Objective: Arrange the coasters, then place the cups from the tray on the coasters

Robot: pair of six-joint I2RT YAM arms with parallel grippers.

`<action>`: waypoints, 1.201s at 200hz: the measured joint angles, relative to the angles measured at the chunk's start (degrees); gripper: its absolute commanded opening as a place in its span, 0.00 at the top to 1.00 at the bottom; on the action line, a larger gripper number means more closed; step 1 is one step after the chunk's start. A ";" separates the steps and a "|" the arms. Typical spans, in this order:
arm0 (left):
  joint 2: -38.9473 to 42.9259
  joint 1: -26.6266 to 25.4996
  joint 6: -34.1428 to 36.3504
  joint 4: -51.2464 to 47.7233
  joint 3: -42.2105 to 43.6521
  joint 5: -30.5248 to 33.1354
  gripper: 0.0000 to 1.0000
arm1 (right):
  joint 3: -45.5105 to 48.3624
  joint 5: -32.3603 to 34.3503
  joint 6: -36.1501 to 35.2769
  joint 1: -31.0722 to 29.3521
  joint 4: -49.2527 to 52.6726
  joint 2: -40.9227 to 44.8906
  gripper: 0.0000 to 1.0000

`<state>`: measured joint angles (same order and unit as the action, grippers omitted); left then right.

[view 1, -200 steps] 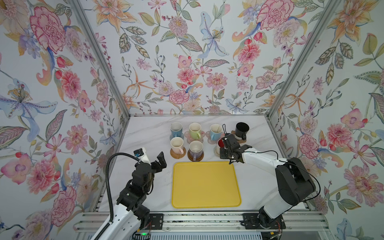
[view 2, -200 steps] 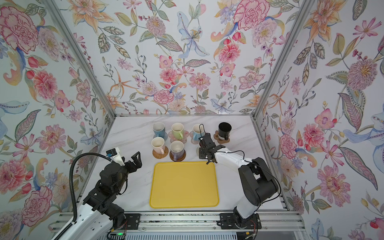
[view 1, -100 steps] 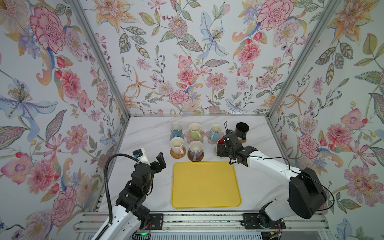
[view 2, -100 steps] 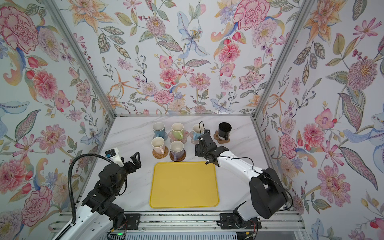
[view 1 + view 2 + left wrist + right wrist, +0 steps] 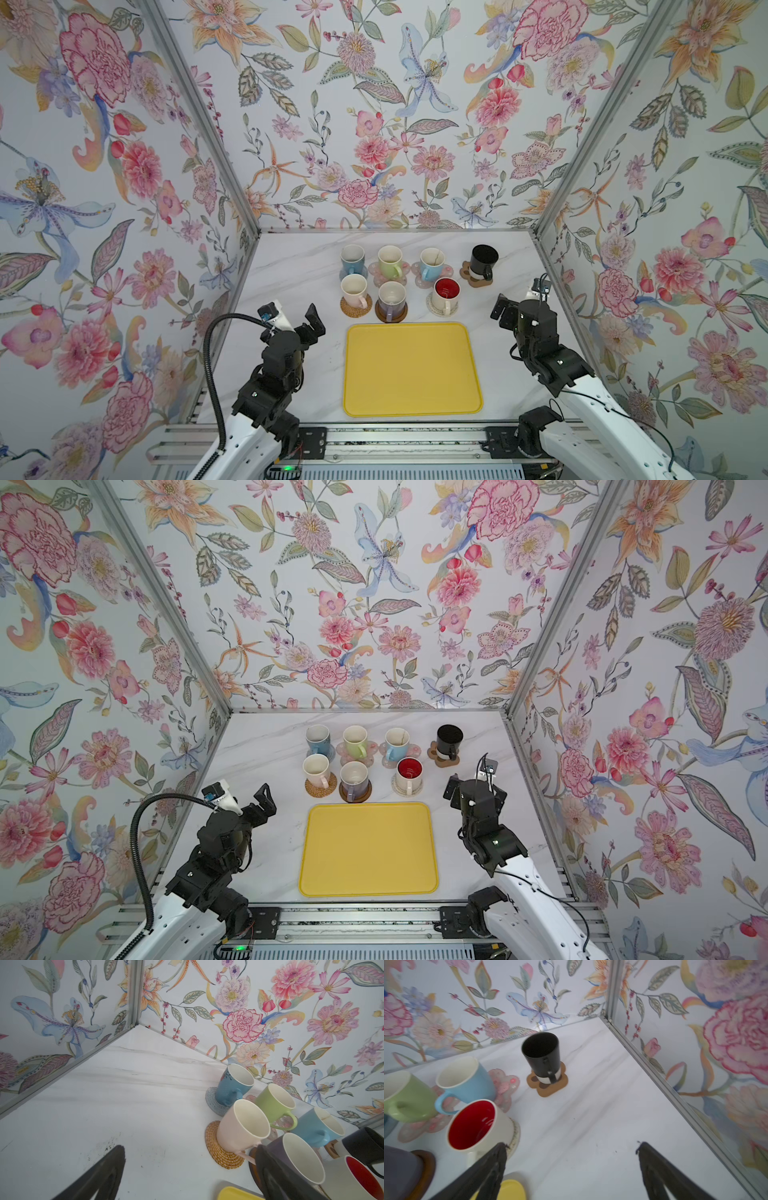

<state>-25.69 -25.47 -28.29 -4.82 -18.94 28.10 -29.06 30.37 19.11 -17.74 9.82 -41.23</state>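
Seven cups stand on coasters behind the empty yellow tray (image 5: pixel 411 368). The back row holds a blue cup (image 5: pixel 352 257), a green one (image 5: pixel 390 259), a light blue one (image 5: pixel 432 262) and a black one (image 5: pixel 484 259) on the brown paw coaster (image 5: pixel 473 277). In front stand a pink cup (image 5: pixel 354 289) on rattan (image 5: pixel 220 1155), a lilac cup (image 5: pixel 391 299) and a white cup with red inside (image 5: pixel 446 293) on the pale round coaster (image 5: pixel 515 1136). My left gripper (image 5: pixel 296 321) (image 5: pixel 190 1148) hangs open left of the tray. My right gripper (image 5: pixel 519 301) (image 5: pixel 571 1144) is open and empty, right of the white cup.
Floral walls with metal corner posts (image 5: pixel 552 208) close in the marble table (image 5: pixel 291 266) on three sides. The right wall's lower rail (image 5: pixel 675 1095) runs close beside my right gripper. A black cable (image 5: pixel 214 365) loops off the left arm.
My right gripper opened, let go of the white cup with red inside on its coaster, and drew back to the right and toward the front. The left arm barely moved.
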 measured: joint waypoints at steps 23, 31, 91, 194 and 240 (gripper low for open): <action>2.36 0.00 4.09 6.45 5.84 5.66 0.01 | 7.89 -2.16 -2.62 5.53 -6.03 2.80 0.01; 2.51 0.02 6.10 9.27 7.87 7.69 0.01 | 10.56 -2.80 -3.89 6.49 -9.51 2.93 0.01; -10.80 0.28 22.60 38.69 17.11 16.87 0.01 | 20.35 -8.72 -10.03 12.63 -39.50 -13.62 0.01; -46.23 16.22 24.35 70.90 17.11 4.76 0.01 | 15.50 -17.00 -15.74 15.17 -63.36 -35.26 0.01; -51.30 19.04 26.82 76.76 13.07 -1.05 0.01 | 19.12 -17.42 -17.86 15.63 -80.98 -49.24 0.01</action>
<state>-76.99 -6.44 -1.48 71.94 -5.87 27.05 -9.93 12.95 1.26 -2.11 -71.16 -90.48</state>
